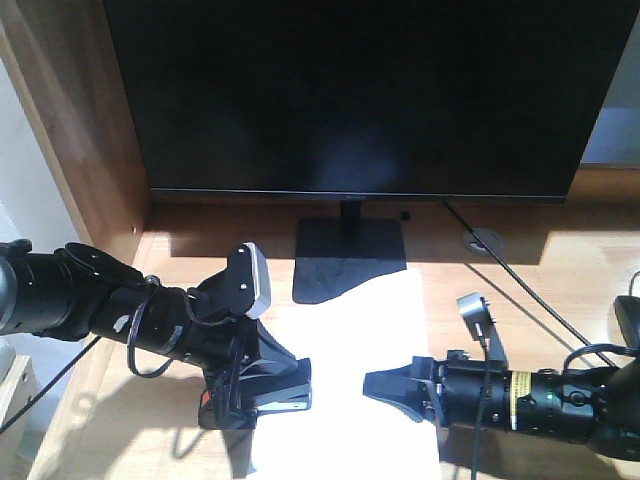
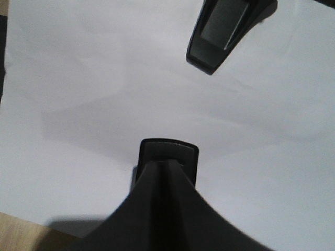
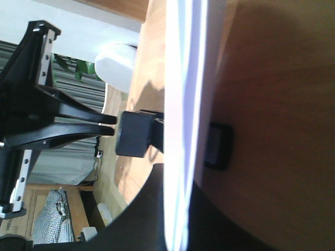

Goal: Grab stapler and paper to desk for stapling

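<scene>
Evidently limp, the white paper sheet (image 1: 345,320) is pinched at its edge by the right gripper (image 1: 375,383); the rigid black stapler (image 1: 283,404) is clenched by the left gripper (image 1: 298,383).

Yellow label (image 1: 520,394) on right arm — print unreadable.

A large black monitor (image 1: 360,95) fills the upper part of the front view, its screen dark. It stands on a flat black rectangular base (image 1: 349,258). A thin black cable (image 1: 520,285) runs from under the screen toward the right edge, passing a round grey cable grommet (image 1: 486,240). In the right wrist view there are grey curtains (image 3: 68,99), a green plant (image 3: 78,68) and a checked cloth (image 3: 55,214) in the background
</scene>
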Robot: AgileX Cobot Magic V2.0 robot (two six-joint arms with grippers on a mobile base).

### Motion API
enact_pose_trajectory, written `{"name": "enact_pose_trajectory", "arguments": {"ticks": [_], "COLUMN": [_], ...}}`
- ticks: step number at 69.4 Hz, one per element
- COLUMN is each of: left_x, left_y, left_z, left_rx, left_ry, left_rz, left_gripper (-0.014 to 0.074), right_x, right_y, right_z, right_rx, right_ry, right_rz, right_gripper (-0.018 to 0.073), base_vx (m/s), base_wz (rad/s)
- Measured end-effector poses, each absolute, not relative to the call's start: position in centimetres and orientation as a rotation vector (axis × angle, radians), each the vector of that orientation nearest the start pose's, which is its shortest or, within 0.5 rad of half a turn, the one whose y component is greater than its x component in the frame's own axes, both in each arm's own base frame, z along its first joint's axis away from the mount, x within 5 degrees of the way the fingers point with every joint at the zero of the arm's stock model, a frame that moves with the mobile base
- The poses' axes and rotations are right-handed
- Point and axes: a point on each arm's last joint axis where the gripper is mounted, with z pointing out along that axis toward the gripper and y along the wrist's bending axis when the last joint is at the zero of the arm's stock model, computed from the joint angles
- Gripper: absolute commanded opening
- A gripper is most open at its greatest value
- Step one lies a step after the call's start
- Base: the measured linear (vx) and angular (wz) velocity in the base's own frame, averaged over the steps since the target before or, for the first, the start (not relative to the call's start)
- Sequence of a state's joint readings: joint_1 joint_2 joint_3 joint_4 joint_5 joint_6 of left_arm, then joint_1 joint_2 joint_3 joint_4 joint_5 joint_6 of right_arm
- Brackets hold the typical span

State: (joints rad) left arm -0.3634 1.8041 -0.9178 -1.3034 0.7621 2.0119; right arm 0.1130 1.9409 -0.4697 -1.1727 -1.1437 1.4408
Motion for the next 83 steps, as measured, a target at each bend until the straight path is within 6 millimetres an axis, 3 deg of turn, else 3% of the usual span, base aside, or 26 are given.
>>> {"name": "enact_pose_trajectory", "arguments": {"ticks": [83], "left_x": [28.45], "left_y": [-17.31], "left_z": [16.57], "left_rx": [1.515], "left_ry": [1.854], "left_rz": [-0.747], "left_gripper": [-0.0006], "right_x": [23.54], "right_y": [10.38], "right_z": [8.92], "right_rx": [0.075], "right_ry": [2.331], "right_rz": [1.492], "right_gripper": [-0.0003], "base_vx": [0.00], "base_wz": [0.00]}}
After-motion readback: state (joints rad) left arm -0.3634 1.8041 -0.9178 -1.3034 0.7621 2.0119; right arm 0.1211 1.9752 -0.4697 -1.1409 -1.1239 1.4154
